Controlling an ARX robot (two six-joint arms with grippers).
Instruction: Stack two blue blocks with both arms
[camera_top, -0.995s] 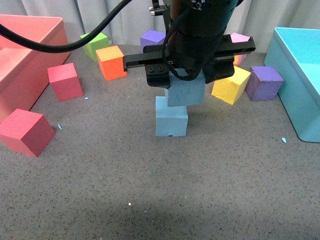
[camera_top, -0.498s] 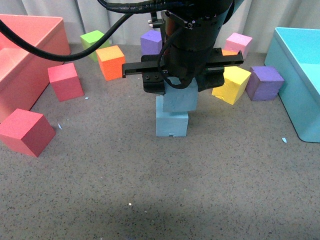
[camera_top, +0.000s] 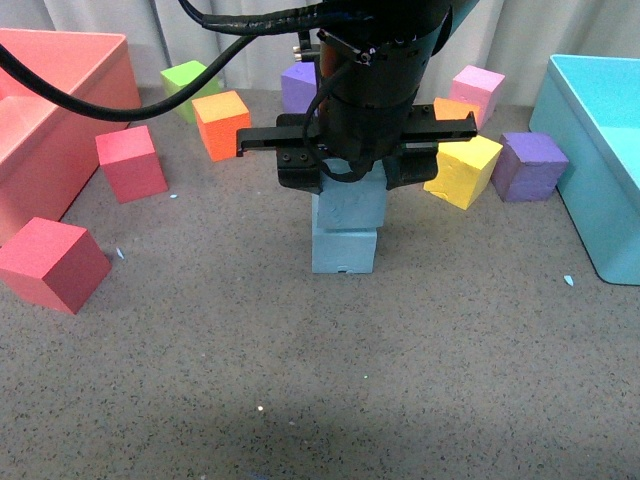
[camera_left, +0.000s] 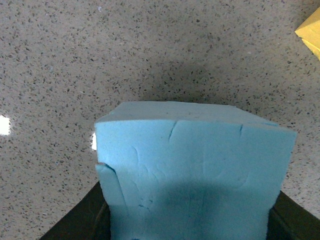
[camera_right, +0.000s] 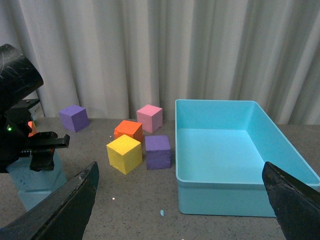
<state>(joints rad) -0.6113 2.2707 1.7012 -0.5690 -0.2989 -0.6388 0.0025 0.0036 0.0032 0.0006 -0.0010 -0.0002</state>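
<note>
From the front view I see the left arm hanging over the middle of the bench. Its jaws are clamped on the upper blue block, one on each side. This block seems to rest on the lower blue block, turned a little and shifted slightly toward the right edge, but I cannot tell for sure whether they touch. Beside the stack, toward the right edge, there are a yellow cube and a purple cube. A turquoise bin is at the right edge and a red bin at the left edge. An orange cube and a green cube stand nearer the far edge.

In the left wrist view the upper blue block fills the lower half, and its face shows thin cracks. The black fingers press on both of its sides. A yellow corner shows at the border.

In the right wrist view the right arm's fingers are at the two lower corners. Its jaws are wide apart, with nothing between them. The blue stack stands under the left arm, well apart from the right arm. A pink cube stands near the far edge.
</note>
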